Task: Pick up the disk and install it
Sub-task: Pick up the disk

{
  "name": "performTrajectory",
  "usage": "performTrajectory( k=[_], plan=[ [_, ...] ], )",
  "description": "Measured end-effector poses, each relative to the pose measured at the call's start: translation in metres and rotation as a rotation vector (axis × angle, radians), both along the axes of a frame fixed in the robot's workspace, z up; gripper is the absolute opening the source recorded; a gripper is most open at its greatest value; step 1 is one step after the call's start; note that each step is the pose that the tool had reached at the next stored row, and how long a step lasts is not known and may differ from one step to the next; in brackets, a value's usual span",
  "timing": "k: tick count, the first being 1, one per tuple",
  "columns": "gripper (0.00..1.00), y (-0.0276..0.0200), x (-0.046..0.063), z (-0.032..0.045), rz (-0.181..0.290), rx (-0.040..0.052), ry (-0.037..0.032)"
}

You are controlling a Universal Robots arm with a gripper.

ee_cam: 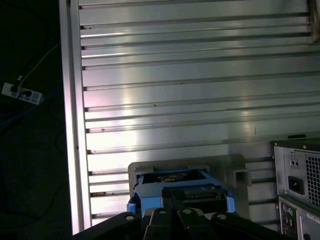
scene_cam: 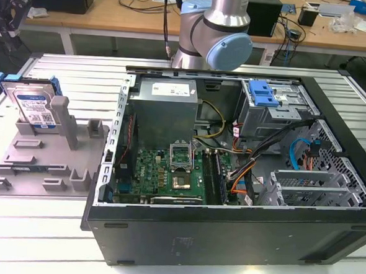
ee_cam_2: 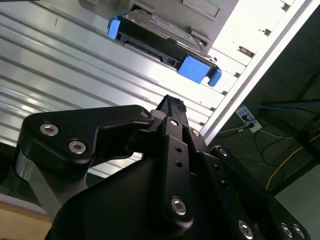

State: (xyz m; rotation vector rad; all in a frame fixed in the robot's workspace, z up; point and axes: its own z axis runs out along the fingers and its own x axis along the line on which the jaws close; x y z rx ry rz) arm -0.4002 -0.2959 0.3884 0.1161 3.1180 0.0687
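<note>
On the slatted table, disk stands clear of hand.

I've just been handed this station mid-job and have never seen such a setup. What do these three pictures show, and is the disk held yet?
The exterior view looks across a ribbed aluminium table. The silver-and-blue column at the back is the robot arm. In the middle lies an open computer case, with its motherboard showing. To the exterior view's left, a grey plastic holder props up the disk, a hard drive in a blue carrier frame.

The two wrist views come from cameras riding on the arm. The black metal parts in them are the gripper. Both wrist views look past it at the disk, which sits in its holder, apart from the gripper. So the disk is not picked up yet.
</note>
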Motion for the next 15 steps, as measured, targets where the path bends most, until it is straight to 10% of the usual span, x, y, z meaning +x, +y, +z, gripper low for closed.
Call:
performTrajectory(
  k=[4, 10, 15],
  plan=[
    [0.17, 0.0000, 0.0000, -0.0004, 0.000, 0.0000, 0.0005],
    [0.54, -0.0001, 0.0000, -0.0007, 0.000, 0.0000, 0.0011],
    [0.54, -0.0001, 0.0000, -0.0008, 0.025, 0.0001, 0.0008]
  ],
)
